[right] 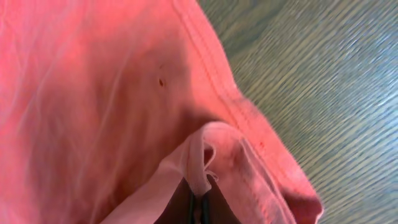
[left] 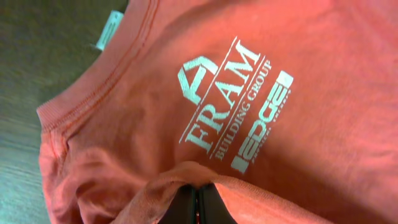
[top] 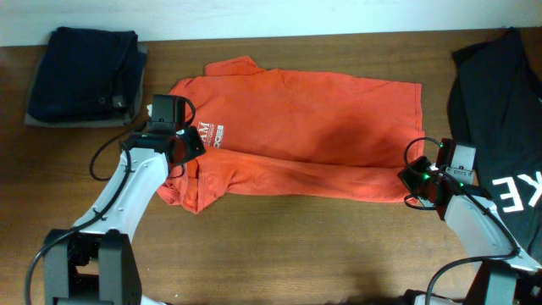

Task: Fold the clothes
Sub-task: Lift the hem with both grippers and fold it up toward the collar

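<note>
I've got both claws pinched tight on the T-shirt [top: 313, 144], spread right of the navy pile [top: 83, 74]: left gripper [top: 180, 151] at the pile-side end, right gripper [top: 421, 180] at the far end. I'd lift both evenly (fabric taut).

You have a brown wooden table [top: 279, 254] with the grain running along its length. At its far left corner sits a folded stack of dark navy garments [top: 83, 68]. It rests on a grey one [top: 80, 122], whose edge shows along the stack's near and right sides. At the right edge a black T-shirt [top: 495, 93] lies loosely spread and runs out of view. It has large white letters [top: 518, 193] on its near part. Beyond the far edge you see a pale strip [top: 254, 17].
</note>
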Tool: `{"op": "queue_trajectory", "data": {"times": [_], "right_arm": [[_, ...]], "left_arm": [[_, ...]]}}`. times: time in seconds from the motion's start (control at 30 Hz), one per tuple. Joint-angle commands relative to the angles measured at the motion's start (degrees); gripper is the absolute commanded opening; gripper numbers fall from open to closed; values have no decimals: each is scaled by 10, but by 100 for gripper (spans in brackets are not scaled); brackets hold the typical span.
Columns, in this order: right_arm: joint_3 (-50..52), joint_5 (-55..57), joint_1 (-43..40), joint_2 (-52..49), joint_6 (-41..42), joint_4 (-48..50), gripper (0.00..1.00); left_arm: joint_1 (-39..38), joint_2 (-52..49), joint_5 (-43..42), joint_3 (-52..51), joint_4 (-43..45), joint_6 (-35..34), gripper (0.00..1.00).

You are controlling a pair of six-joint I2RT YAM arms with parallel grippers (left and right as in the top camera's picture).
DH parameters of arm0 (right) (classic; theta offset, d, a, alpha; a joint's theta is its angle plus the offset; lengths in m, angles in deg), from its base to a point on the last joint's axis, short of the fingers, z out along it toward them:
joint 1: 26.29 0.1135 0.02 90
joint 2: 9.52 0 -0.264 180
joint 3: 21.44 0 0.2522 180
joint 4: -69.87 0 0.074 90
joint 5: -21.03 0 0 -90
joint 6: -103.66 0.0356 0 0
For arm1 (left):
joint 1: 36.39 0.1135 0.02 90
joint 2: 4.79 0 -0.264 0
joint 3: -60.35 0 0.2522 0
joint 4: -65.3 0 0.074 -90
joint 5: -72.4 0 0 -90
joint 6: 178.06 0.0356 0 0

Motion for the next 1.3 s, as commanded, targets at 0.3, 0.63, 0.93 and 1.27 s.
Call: {"op": "queue_trajectory", "data": {"times": [0.3, 0.63, 0.93, 1.27], "right_arm": [[-11, 27, 3, -2, 2, 66, 71], [-136, -6, 3, -2, -80, -52, 97], [-254, -6, 3, -2, -118, -236, 99], [-254, -19, 3, -2, -118, -264, 99]], "left_arm": [[1, -3, 15, 10, 26, 38, 73], [1, 7, 2, 78, -128, 46, 78], [1, 14, -27, 107, -326, 12, 78], [1, -24, -71, 49, -304, 19, 65]]}}
